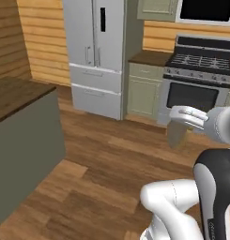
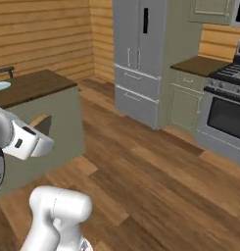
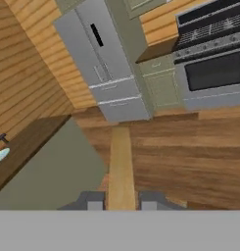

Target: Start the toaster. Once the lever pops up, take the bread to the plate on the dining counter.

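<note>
The jaws are closed on the bread (image 3: 121, 166), which in the hand view runs up edge-on from between the two dark fingertips (image 3: 95, 201) as a narrow tan strip. In the left base view the bread (image 1: 177, 135) hangs as a tan slab below the white hand, with the gripper (image 1: 180, 123) held in mid-air above the wooden floor (image 1: 111, 159); in the right base view the slice (image 2: 40, 122) pokes up beside the white wrist, seen against the sage-green side of the dining counter (image 2: 38, 83). The plate (image 2: 1, 86) sits on that dark wood top at the far left edge, a pale blue-white dish cut off by the picture's border; the hand view catches it (image 3: 0, 156) as a pale sliver on the counter's top, well apart from the bread. Across the room stand a silver fridge (image 1: 97, 51) with a dark panel on its door, a sage cabinet (image 1: 145, 89) under a dark top, and a steel range (image 1: 196, 79) with a black oven window. No writing, brand or label can be read on any of them; the dark mark low on the robot's arm is too small to make out.
</note>
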You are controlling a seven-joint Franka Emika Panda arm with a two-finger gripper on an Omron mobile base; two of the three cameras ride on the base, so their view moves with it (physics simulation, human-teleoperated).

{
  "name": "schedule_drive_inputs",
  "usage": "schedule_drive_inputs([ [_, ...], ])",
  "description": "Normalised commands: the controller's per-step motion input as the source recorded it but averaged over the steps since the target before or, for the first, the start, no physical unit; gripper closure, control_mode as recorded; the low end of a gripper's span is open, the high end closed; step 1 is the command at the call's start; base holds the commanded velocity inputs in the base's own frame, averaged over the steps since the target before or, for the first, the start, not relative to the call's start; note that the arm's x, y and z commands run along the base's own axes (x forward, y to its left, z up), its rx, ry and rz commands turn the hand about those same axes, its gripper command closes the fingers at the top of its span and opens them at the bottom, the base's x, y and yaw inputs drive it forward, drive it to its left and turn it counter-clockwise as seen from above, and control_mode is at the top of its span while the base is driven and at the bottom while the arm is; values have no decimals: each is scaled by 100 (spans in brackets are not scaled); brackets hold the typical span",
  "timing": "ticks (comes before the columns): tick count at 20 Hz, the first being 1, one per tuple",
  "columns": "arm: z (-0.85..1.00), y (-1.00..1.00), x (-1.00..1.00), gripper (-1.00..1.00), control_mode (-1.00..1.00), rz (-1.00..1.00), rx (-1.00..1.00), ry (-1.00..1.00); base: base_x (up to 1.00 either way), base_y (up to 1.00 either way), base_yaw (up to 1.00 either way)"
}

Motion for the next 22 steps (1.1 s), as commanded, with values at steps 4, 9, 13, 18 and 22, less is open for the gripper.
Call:
schedule_drive_inputs([
  [4,0,0,0,100,100,0,0,0,58,39,71],
  [9,0,0,0,100,100,0,0,0,100,-21,54],
  [13,0,0,0,100,100,0,0,0,100,-72,40],
  [18,0,0,0,100,100,0,0,0,100,-99,33],
  [22,0,0,0,100,100,0,0,0,100,-100,34],
])
